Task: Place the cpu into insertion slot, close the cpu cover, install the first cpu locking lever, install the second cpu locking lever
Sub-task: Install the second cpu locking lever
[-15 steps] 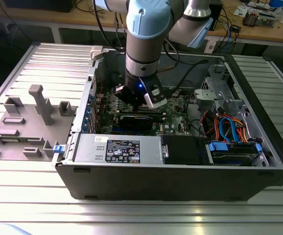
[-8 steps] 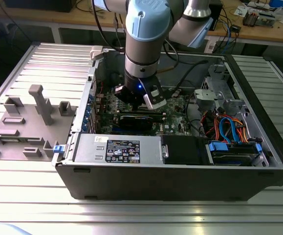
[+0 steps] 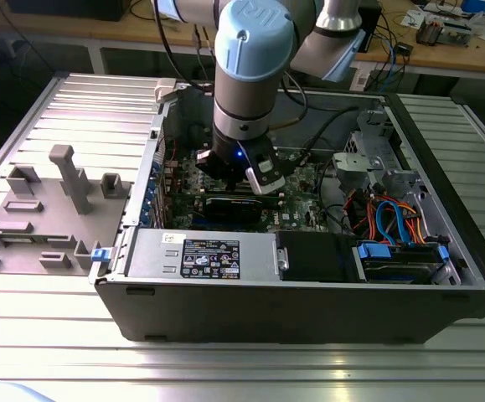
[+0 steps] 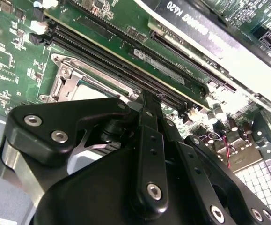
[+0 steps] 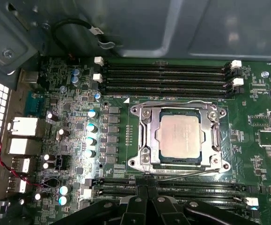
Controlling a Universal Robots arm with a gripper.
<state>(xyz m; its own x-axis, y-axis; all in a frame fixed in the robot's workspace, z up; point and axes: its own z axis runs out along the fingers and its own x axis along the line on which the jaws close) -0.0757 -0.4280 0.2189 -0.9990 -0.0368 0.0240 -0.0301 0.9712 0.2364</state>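
open PC case [image 3: 225, 322] on slatted metal table [image 3: 225, 368] | green motherboard [image 5: 261, 117] inside, black RAM slots [image 5: 168, 77] | silver power supply box [image 3: 200, 255] at near wall | orange and blue cables [image 3: 393, 219] exterior view's right | grey fixture blocks [image 3: 66, 180] exterior view's left | wooden bench [image 3: 468, 52] far

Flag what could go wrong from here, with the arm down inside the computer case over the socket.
The gripper sits right beside the memory slots along the socket's edge, so a small sideways drift could scrape them or their clips. The cpu cover lies down around the cpu, but I cannot tell whether both levers are latched; pressing off-centre might shift the frame. Loose cables hang near the arm inside the case and could snag.
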